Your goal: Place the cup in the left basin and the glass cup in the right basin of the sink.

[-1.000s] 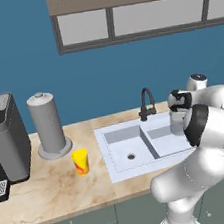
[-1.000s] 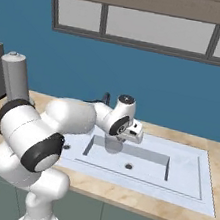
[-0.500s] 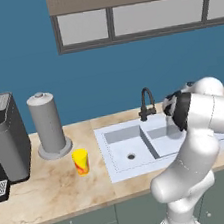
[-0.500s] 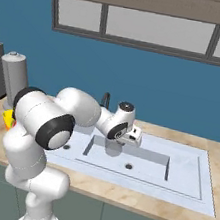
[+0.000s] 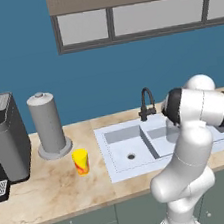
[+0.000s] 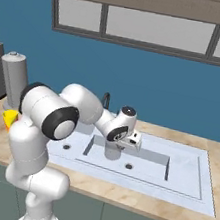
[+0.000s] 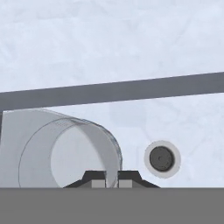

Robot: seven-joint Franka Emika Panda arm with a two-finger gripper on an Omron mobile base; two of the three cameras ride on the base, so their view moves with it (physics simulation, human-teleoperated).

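My gripper point(image 7: 111, 179) is shut on the rim wall of the glass cup point(image 7: 61, 148), a see-through grey tumbler seen from its open end. It hangs over the right basin point(image 7: 188, 122), beside the round drain point(image 7: 162, 158). From the right base view, my gripper point(image 6: 117, 144) holds the glass cup point(image 6: 112, 152) low inside the right basin point(image 6: 149, 161) near its left wall. The yellow cup point(image 5: 81, 161) with red splashes stands upright on the counter, left of the sink point(image 5: 112, 172). The left basin point(image 5: 124, 145) holds nothing.
A black curved faucet point(image 5: 145, 101) rises behind the divider between the basins. A tall grey cylinder on a round base point(image 5: 47, 124) and a dark coffee machine point(image 5: 4, 139) stand at the counter's left. My own arm hides much of the right basin in the left base view.
The arm's elbow and upper links have swung round toward the left. The hand has stayed over the right basin with the tumbler, shifting slightly left and down.
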